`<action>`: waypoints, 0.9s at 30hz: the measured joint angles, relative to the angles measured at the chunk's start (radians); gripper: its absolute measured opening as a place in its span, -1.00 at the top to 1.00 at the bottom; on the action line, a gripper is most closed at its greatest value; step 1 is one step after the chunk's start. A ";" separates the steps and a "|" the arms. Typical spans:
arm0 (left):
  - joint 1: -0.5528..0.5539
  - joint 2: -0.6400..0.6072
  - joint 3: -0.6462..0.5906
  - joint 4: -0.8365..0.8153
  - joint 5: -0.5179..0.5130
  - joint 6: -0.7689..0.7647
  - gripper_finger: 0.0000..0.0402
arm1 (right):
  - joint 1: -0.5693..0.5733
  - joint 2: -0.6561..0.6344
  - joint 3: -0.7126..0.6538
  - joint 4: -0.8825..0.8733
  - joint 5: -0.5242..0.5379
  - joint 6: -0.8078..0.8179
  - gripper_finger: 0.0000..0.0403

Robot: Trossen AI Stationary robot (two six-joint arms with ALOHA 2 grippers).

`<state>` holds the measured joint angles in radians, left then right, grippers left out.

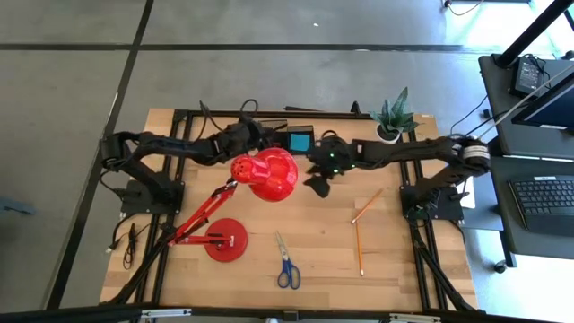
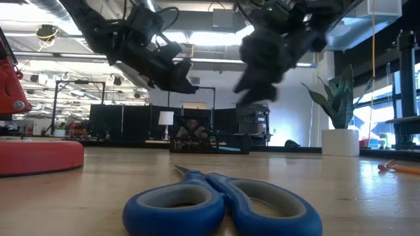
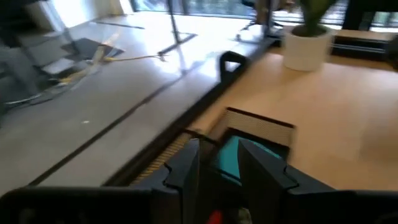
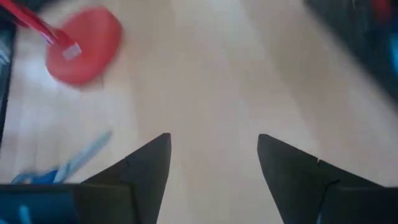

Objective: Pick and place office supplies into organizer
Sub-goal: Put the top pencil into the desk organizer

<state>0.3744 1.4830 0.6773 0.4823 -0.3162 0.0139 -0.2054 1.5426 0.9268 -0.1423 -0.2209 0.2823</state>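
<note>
Near table front, blue-handled scissors (image 1: 287,263), blades shut

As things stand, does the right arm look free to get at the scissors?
Probably yes: the right gripper hangs open over bare table, and the scissors lie alone in the open, with nothing between them.
</note>
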 joint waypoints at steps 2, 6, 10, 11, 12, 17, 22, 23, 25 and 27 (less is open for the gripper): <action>-0.021 0.000 0.000 -0.010 0.035 0.000 0.48 | 0.014 -0.047 0.000 -0.132 0.006 0.080 -0.20; -0.064 0.000 0.000 -0.010 0.084 0.006 0.47 | 0.078 -0.125 0.000 -0.322 0.087 0.214 -0.20; -0.108 0.000 -0.037 0.076 0.086 0.032 0.47 | 0.178 -0.171 -0.001 -0.428 0.188 0.182 -0.20; -0.116 0.000 -0.055 0.105 0.086 0.033 0.47 | 0.207 -0.176 -0.001 -0.443 0.215 0.144 -0.20; -0.123 0.000 -0.075 0.137 0.087 0.032 0.47 | 0.236 -0.179 -0.001 -0.466 0.230 0.099 -0.20; -0.151 0.000 -0.162 0.252 0.087 0.025 0.47 | 0.332 -0.175 -0.001 -0.557 0.255 -0.031 -0.20; -0.160 0.001 -0.182 0.256 0.081 0.011 0.47 | 0.377 -0.174 -0.002 -0.535 0.254 0.068 -0.19; -0.160 0.001 -0.182 0.259 0.079 0.011 0.47 | 0.384 -0.174 -0.002 -0.516 0.254 0.083 -0.19; -0.160 0.001 -0.182 0.259 0.079 0.010 0.47 | 0.399 -0.174 -0.002 -0.474 0.254 0.105 -0.19; -0.160 0.001 -0.182 0.259 0.079 0.015 0.47 | 0.414 -0.174 -0.002 -0.469 0.255 0.101 -0.18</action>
<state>0.2146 1.4837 0.4957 0.7415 -0.2371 0.0293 0.2085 1.3682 0.9245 -0.6114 0.0338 0.3835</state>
